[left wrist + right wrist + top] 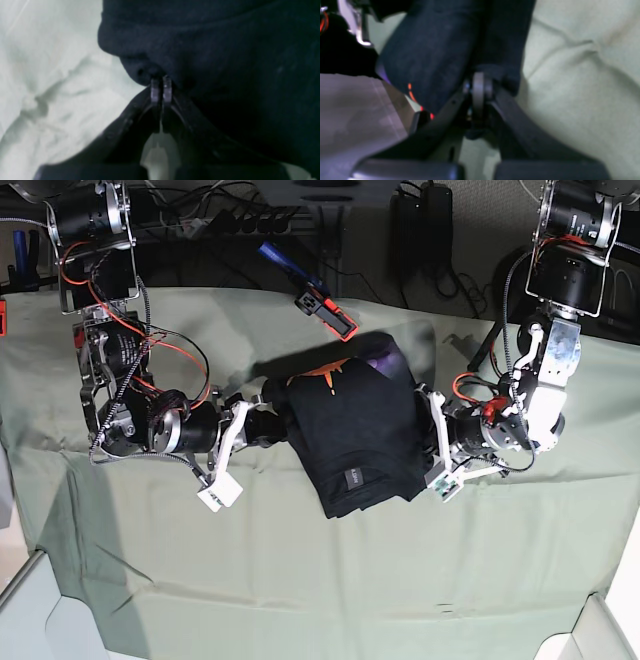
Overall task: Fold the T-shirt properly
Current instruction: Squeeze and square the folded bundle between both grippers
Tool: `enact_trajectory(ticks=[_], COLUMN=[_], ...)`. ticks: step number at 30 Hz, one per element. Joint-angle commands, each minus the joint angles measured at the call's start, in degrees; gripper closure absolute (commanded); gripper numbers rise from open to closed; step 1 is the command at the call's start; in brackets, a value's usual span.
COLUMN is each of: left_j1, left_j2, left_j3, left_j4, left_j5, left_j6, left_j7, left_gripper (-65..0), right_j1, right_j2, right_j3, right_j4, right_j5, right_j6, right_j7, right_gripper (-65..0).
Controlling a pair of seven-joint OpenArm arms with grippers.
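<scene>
Both wrist views blurred. In the left wrist view the T-shirt (212,50) runs off the top and right edges, and my left gripper (161,82) tips are half buried in a fold. In the right wrist view my right gripper (478,86) tips are smeared and the cloth between them is hard to make out. In the base view both grippers' tips are hidden under the shirt's edge.

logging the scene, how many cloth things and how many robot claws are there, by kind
black T-shirt: 1
pale green cloth sheet: 1
claws: 2, the left claw and the right claw, both shut on the T-shirt
total: 4
</scene>
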Motion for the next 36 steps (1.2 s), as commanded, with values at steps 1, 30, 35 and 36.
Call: enact_trajectory(ticks=[1,30,35,36], left_j1=[-1.7,-13.9,-15.7,-16.1], left_j2=[0.0,5.9,5.2,4.8], left_j3=[-0.2,9.4,9.3,9.3], left_j4=[0.6,-12.6,-12.5,-12.3], left_j5=[-0.6,4.9,4.9,4.9], left_j6=[-1.1,-0.8,-0.7,0.1], left_j7=[-1.2,-8.4,-7.0,-6.4], left_gripper=[0.0,0.0,0.0,0.0], right_j1=[0.4,-3.7,-3.2,-3.2], right_j2=[0.3,-1.9,-1.6,-1.4], right_j3=[0.3,0.3,0.5,0.8], right_j4=[1.0,2.4,2.5,2.5], right_j5=[1.6,5.2,4.3,4.1], right_j6=[4.9,5.1,5.1,5.1], right_j7=[0.3,-1.2,-1.1,-1.0], right_gripper=[0.0,0.0,0.0,0.0])
